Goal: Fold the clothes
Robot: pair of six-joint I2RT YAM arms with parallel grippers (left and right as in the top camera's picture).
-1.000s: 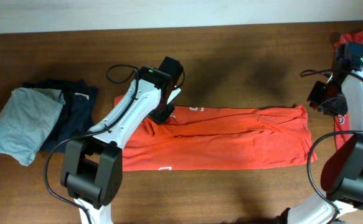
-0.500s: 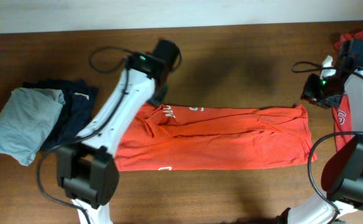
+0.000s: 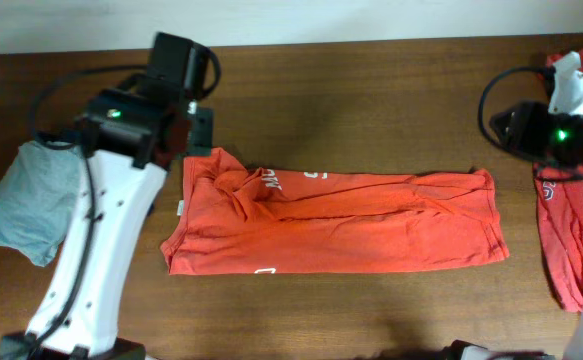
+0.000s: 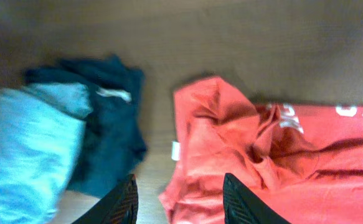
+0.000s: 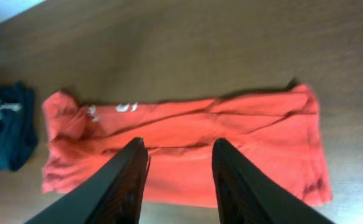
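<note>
Table point(image 3: 371, 90) carries red shirt point(image 3: 371, 225), grey garment point(image 3: 26, 200), navy garment point(image 4: 109, 143).

Blocked across the middle by the long orange-red shirt point(image 3: 336, 222). Crowded at left by grey garment point(image 3: 26, 205), navy garment point(image 4: 109, 134) and left arm point(image 3: 101, 250). Hemmed at right by a second orange-red shirt point(image 3: 566, 230). Open over bare surface point(image 3: 371, 110) behind and before the long shirt.

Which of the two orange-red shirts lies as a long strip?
The shirt in the middle, stretched from left to right. The other orange-red shirt sits at the right edge, partly out of view.
</note>
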